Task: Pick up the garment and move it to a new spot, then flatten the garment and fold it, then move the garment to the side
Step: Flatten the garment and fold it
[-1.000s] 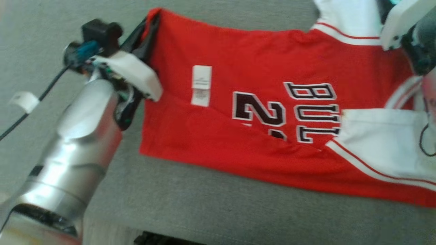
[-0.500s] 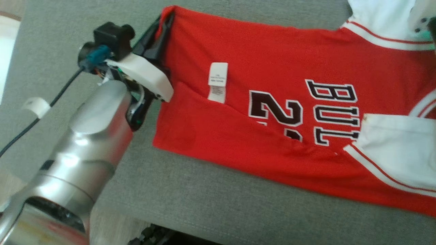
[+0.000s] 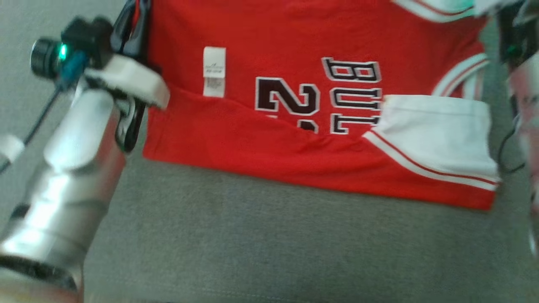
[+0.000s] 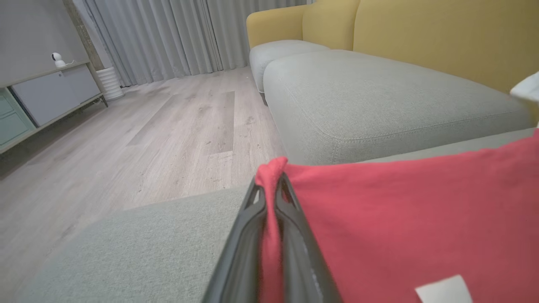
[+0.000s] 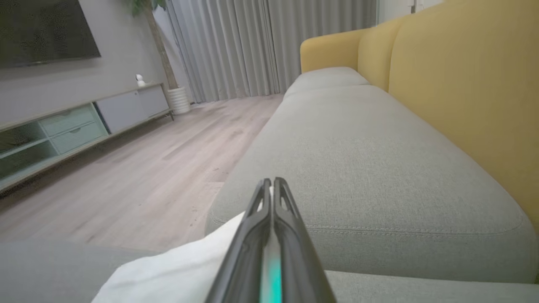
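I see the garment [image 3: 261, 139], a red sports shirt with white parts, lying spread out on the grey sofa seat [image 3: 269, 235]. Big black letters [image 3: 356, 97] with white edges are on it. I can read "BUL", and the white sleeve [image 3: 438, 134] folded over the shirt covers what comes after. Next to the letters is a big number [image 3: 286, 99], a "2", and a fold in the red cloth hides its lower part. A small white tag [image 3: 214, 71] lies flat on the red cloth, but its writing is too tiny for me to read. My left gripper [image 4: 270, 189] is at the corner of the shirt's red bottom edge, and its two dark fingers are pinching that red cloth between them. My right gripper [image 5: 269, 189] is at the other end, by the white cloth. Its fingers are pressed together, and it looks like a thin bit of white cloth is caught between them. Past the sofa I see a wooden floor [image 4: 168, 126] and the yellow backrest [image 5: 463, 84].
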